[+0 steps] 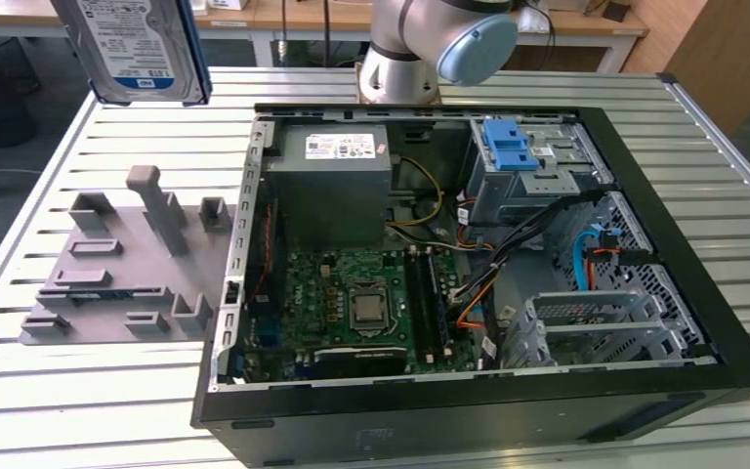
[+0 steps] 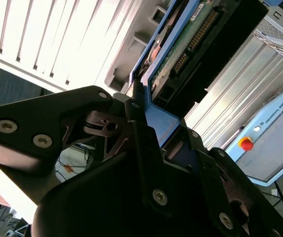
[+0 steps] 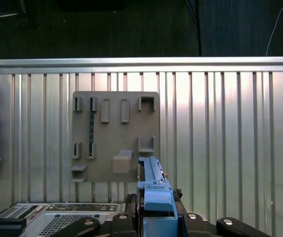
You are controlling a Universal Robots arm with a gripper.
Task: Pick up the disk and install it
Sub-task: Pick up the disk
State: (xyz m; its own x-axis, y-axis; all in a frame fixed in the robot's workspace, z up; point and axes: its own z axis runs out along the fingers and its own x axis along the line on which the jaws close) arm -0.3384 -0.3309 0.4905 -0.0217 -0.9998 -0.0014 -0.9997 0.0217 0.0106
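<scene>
Disk (image 1: 134, 44) hung high at the exterior view's left, its label towards the camera, lifted clear of the slatted table (image 1: 62, 176) and well apart from the open case (image 1: 636, 322). A grey fixture (image 1: 114, 274) lay flat on the table just beside the case, on the exterior view's left of it. The arm (image 1: 440, 39) rose behind the case. Inside the case, a cage (image 1: 521, 161) with a blue latch sat in the far corner, a grey box (image 1: 336, 181) stood near it, and a green motherboard (image 1: 362, 293) lay below the box.

In the second wrist view the gripper (image 2: 163, 131) was clenched on the disk (image 2: 181, 44) by its blue bracket (image 2: 163, 118), with a black finger (image 2: 139, 133) pressed against each side. The disk's circuit side showed, reaching away from the gripper. A pendant (image 2: 274, 128) with a red button lay beyond.

In the first wrist view the disk (image 3: 153, 180) appeared edge-on, gripped in the gripper (image 3: 156, 222) and held above the fixture (image 3: 114, 133) on the table (image 3: 230, 138). A corner of the case (image 3: 42, 215) lay close by.
</scene>
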